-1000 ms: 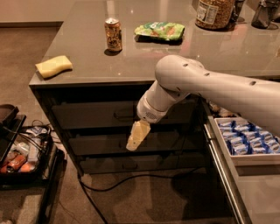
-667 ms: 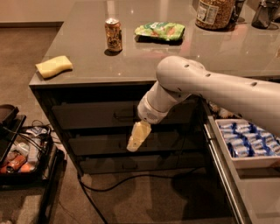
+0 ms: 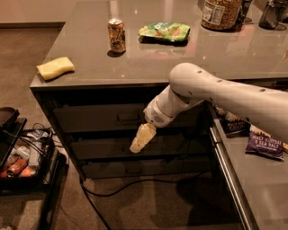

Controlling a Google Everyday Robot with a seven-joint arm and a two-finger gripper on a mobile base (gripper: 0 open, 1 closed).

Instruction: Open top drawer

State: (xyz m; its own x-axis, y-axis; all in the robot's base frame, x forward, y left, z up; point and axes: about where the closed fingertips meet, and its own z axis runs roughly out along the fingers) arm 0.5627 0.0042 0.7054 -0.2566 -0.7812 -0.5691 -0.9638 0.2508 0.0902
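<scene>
The top drawer (image 3: 94, 119) is the tallest of three matte grey fronts under the counter. It stands closed, with its small dark pull handle (image 3: 128, 118) at the centre. My gripper (image 3: 140, 139), pale yellow at the end of the white arm (image 3: 211, 92), hangs pointing down and to the left. It is just below and to the right of the handle, in front of the middle drawer front (image 3: 99, 147). It does not touch the handle.
On the countertop (image 3: 90, 58) are an orange can (image 3: 116, 36), a yellow sponge (image 3: 55, 68), a green snack bag (image 3: 164, 31) and a jar (image 3: 220, 12). A black rack (image 3: 22, 157) of items stands at the left. A cable (image 3: 135, 183) crosses the floor. A purple packet (image 3: 264, 143) lies on a grey surface at the right.
The arm and gripper have moved slightly. At the right, the white-sided drawer of packets no longer shows; a grey surface with a purple packet is there.
</scene>
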